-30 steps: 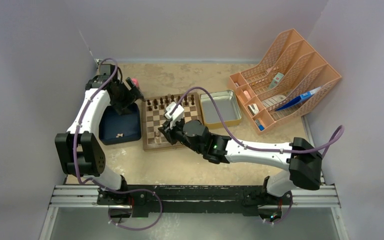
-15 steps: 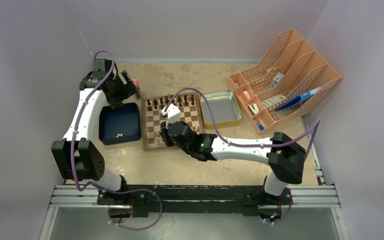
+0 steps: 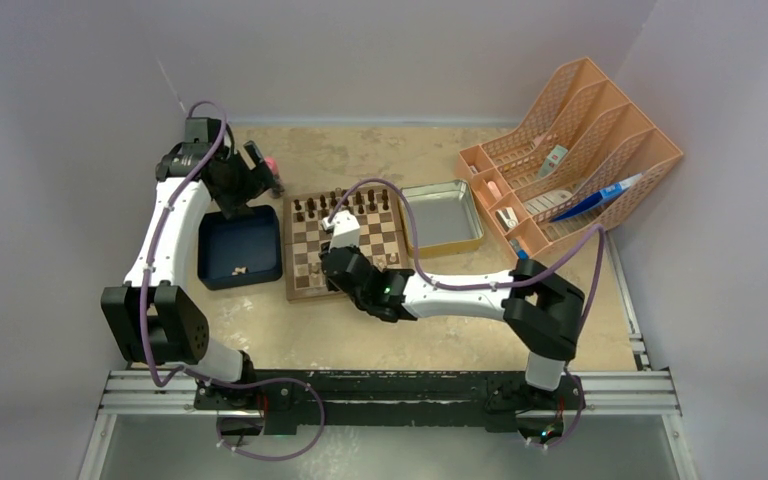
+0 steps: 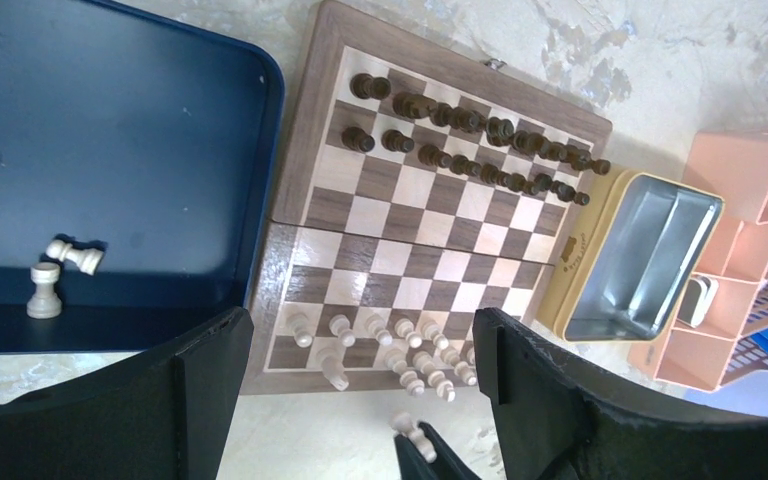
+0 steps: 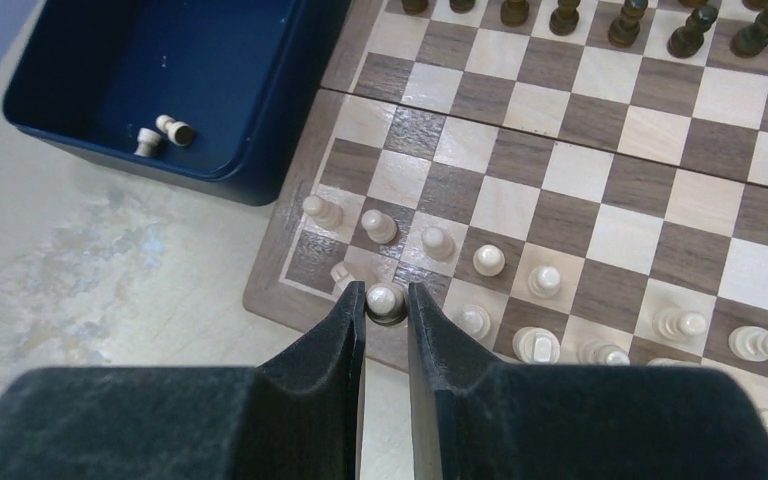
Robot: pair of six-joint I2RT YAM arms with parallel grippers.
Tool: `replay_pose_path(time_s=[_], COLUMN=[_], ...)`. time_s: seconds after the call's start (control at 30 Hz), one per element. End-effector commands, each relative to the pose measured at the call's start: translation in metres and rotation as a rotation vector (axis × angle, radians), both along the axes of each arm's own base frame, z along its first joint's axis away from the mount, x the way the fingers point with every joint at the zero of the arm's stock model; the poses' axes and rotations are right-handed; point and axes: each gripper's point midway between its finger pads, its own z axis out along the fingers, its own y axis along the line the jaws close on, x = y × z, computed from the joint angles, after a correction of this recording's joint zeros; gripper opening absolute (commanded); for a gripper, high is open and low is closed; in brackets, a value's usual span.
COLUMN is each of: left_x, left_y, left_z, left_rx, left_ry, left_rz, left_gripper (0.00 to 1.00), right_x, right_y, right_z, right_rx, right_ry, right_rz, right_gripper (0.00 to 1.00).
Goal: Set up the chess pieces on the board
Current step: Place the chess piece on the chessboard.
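We see the right claw closed on a small pale tan turned-wood chess piece with a round head. It is held at the near edge of the square wooden chessboard with dark and light checks, close to the near left corner. Whether its foot touches the board we cannot tell. The other pale tan pieces stand in two ragged rows along that near edge. The dark brown pieces fill two rows along the far edge. The left claw hangs wide open and empty over the far left of the bench. Just left of the board sits a dark blue flat tray holding two more pale pieces, both lying down. A rectangular metal tin lies just right of the board.
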Motion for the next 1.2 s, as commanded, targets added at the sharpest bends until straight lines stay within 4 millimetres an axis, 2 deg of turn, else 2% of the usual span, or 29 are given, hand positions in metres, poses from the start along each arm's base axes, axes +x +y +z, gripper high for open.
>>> replay_pose_path(time_s=[0.0,0.17,0.33,0.53,0.9,1.17], left_x=[-0.001,-0.007,-0.004,-0.003,-0.001,-0.003], left_y=[-0.013,-0.017,-0.018,-0.02,-0.01,-0.005], left_z=[0.024,0.013,0.017,0.013,0.02,0.022], left_rx=[-0.083,-0.101,-0.105,-0.119,-0.063,-0.038], left_ry=[-0.05,-0.009,-0.016,-0.002,-0.015,-0.015], left_rz=[-0.02,-0.034,-0.046,-0.055,-0.021,-0.006], left_gripper=[0.81,0.81,0.81,0.81,0.81,0.81], right_x=[0.006,0.01,0.01,0.013,0.012,0.011], right_y=[0.008,0.011,0.015,0.017,0.021,0.016], right_z=[0.009,-0.008,-0.014,-0.016,-0.023,-0.029], right_rx=[0.066,0.016,-0.002,-0.008,-0.025,-0.048], right_ry=[-0.029,-0.023,-0.03,-0.042,-0.062,-0.072], right_rz=[-0.036,-0.047,-0.024,-0.026,-0.016,-0.038], right_gripper=[0.0,0.0,0.0,0.0,0.0,0.0])
